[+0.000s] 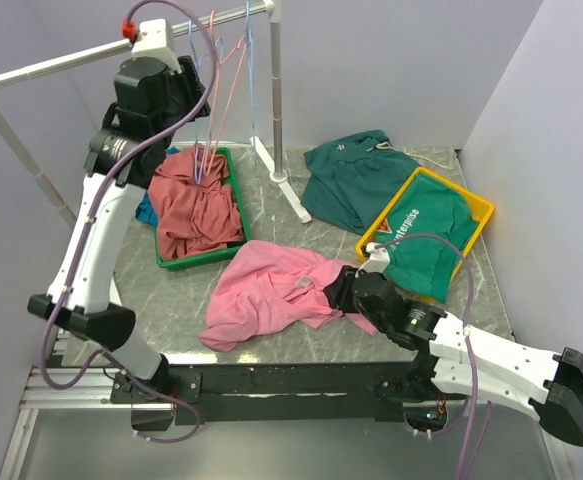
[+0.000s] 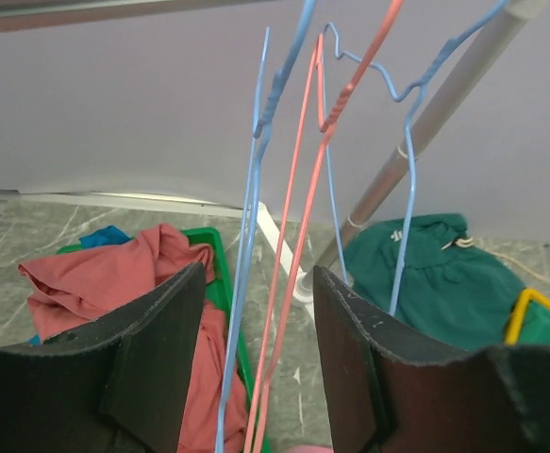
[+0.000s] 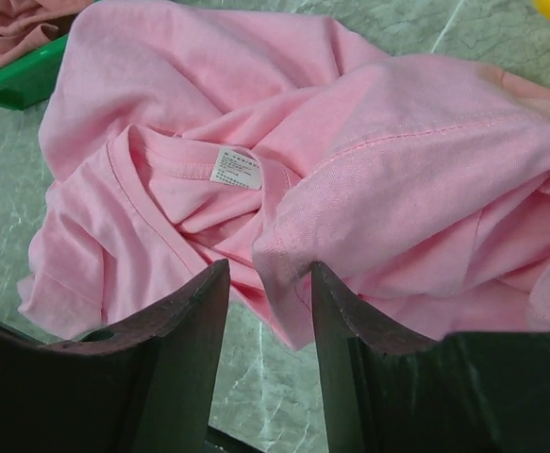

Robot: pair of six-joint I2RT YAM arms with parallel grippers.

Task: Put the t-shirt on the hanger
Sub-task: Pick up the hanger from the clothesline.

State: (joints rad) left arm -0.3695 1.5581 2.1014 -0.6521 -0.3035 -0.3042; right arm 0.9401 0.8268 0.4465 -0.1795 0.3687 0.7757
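The bright pink t-shirt lies crumpled on the table's front middle, its collar label facing up. My right gripper is open and low at the shirt's right edge. In the right wrist view a fold of the shirt lies between its fingers. The light-blue hanger hangs from the rack rod at the back left. My left gripper is raised to it and open. In the left wrist view a light-blue wire and the pink hanger's wires run between the fingers.
A second blue hanger hangs to the right. A green tray holds a brick-red shirt. A yellow tray holds a green printed shirt. A pair of dark green shorts lies behind. The rack post stands at the back middle.
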